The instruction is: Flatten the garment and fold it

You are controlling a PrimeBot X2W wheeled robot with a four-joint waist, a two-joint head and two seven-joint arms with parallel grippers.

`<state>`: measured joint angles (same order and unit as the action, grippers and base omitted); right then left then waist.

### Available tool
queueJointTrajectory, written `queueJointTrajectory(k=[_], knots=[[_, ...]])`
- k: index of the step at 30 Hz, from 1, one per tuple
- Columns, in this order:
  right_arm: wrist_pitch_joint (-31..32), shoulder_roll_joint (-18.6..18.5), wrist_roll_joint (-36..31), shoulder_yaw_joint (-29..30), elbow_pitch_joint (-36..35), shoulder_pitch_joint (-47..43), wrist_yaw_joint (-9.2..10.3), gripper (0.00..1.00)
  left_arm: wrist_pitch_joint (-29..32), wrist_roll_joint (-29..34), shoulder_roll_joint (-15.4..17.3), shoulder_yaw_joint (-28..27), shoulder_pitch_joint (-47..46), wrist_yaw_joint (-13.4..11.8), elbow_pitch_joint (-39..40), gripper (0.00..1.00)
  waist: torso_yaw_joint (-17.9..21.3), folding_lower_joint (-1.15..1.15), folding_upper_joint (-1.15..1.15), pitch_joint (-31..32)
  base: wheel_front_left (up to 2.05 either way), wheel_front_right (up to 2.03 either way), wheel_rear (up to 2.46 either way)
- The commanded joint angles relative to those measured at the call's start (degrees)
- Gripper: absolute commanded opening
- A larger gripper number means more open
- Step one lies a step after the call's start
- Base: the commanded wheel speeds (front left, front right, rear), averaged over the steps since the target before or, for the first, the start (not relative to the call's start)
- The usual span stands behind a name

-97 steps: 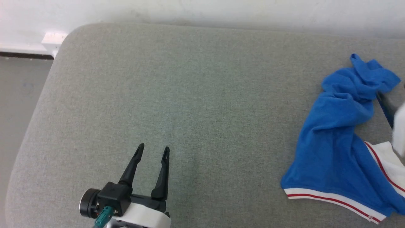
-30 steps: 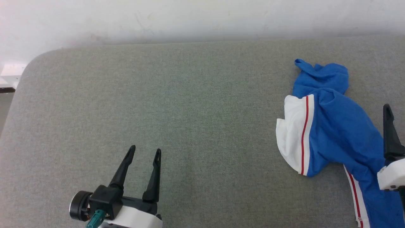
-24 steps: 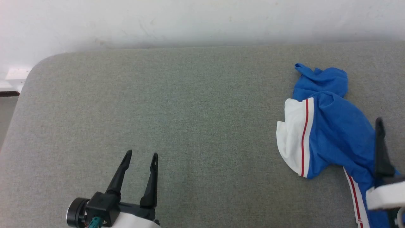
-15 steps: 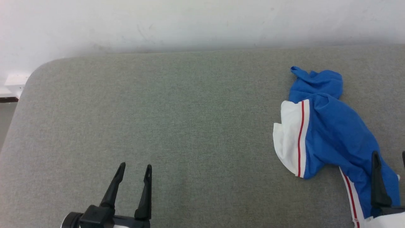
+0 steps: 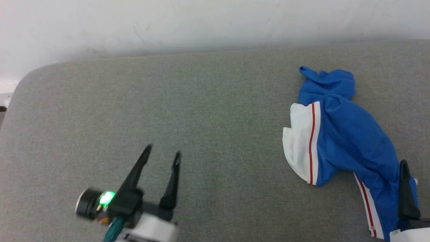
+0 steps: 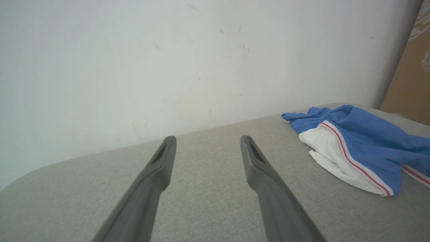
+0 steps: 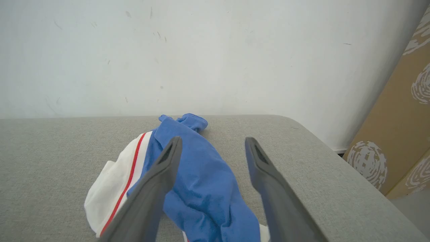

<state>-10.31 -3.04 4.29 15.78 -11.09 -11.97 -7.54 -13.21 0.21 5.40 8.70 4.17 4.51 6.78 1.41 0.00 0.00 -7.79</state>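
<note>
Loosely crumpled garment, right fingers apart

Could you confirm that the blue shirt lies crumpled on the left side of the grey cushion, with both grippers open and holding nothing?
Not quite: the shirt lies crumpled on the right side of the cushion, by the right gripper and well away from the left gripper, as the head view shows. Both grippers are indeed open and holding nothing.
</note>
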Motion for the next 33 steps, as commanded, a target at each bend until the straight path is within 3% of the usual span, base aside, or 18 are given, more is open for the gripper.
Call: queueJointTrajectory(k=[1,9,17,26,33], knots=[[-0.47,0.15,0.16,0.25,-0.33,0.64,0.05,1.00,0.93,0.37,0.05,1.46,-3.46,0.75,0.13,1.00,0.03,0.00,0.00,-0.81,0.00,0.00,0.00],[-1.25,0.16,0.84,1.40,0.17,3.17,0.05,1.00,15.67,2.63,0.90,17.86,-27.14,2.91,-7.92,1.00,0.83,0.00,0.00,-5.89,0.00,0.00,0.00],[-1.93,0.16,1.45,2.84,-1.36,7.03,0.05,1.00,25.93,-6.53,0.70,34.00,-46.43,2.96,-18.68,1.00,3.56,0.00,0.00,-13.70,0.00,0.00,0.00],[-2.75,0.16,2.57,2.88,-0.94,9.45,0.05,1.00,35.77,-12.96,0.13,45.17,-55.22,2.97,-29.38,1.00,6.40,0.00,0.00,-18.13,0.00,0.00,0.00],[-3.07,0.16,2.95,2.78,-1.56,10.64,0.05,1.00,37.34,-15.50,-0.26,48.01,-57.31,2.97,-32.73,1.00,8.15,0.00,0.00,-19.64,0.00,0.00,0.00]])
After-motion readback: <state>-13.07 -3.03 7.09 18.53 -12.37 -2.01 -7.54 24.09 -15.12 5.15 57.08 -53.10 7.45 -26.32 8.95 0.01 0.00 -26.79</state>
